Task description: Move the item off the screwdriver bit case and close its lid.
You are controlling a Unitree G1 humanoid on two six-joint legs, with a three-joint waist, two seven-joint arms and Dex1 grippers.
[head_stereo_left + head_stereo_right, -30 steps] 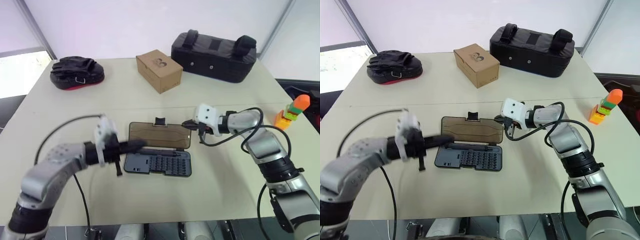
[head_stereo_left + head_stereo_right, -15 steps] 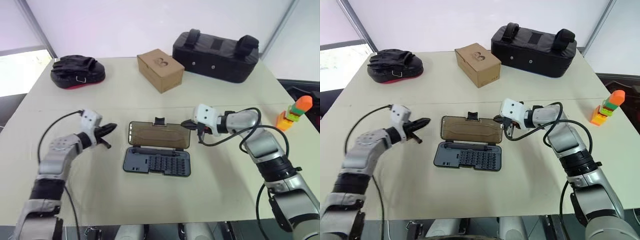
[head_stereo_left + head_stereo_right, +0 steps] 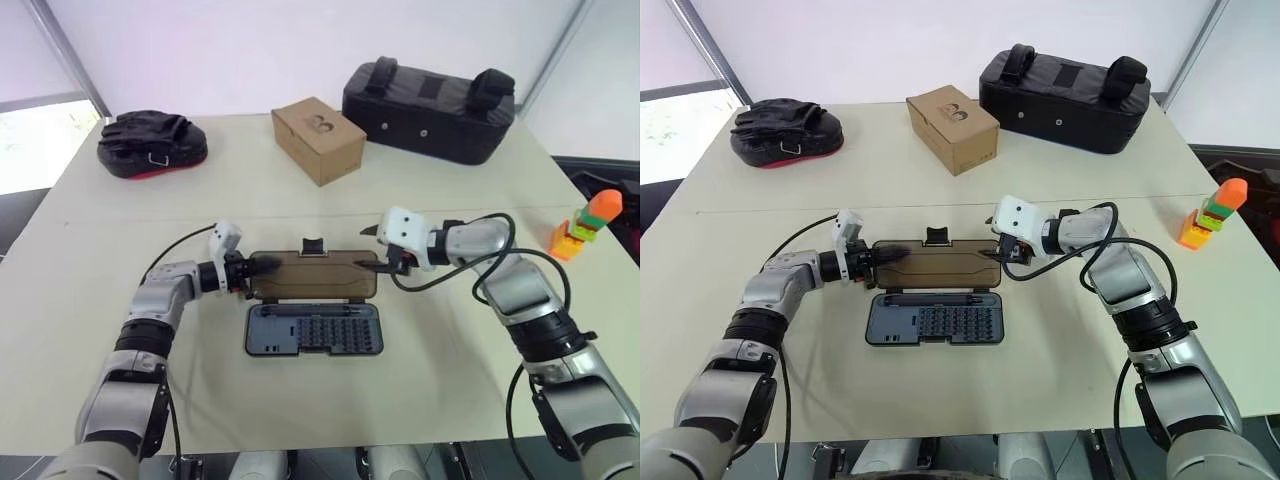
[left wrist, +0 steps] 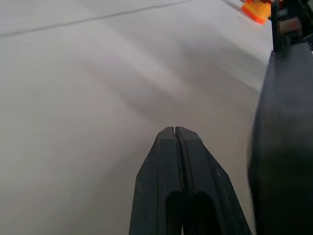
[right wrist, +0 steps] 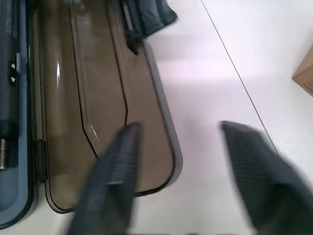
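Left eye view: screwdriver bit case [image 3: 314, 329] open on table [image 3: 420, 370], lid [image 3: 315, 276] laid back flat between both grippers; left gripper [image 3: 268, 264] pressed shut at lid's left corner, right gripper [image 3: 377, 250] spread wide at its right corner; item [image 3: 585, 224] well apart beyond right arm.

Left wrist view: fingers [image 4: 164, 161] shut together, empty.

Right wrist view: fingers [image 5: 113, 166] wide, one over lid's corner.
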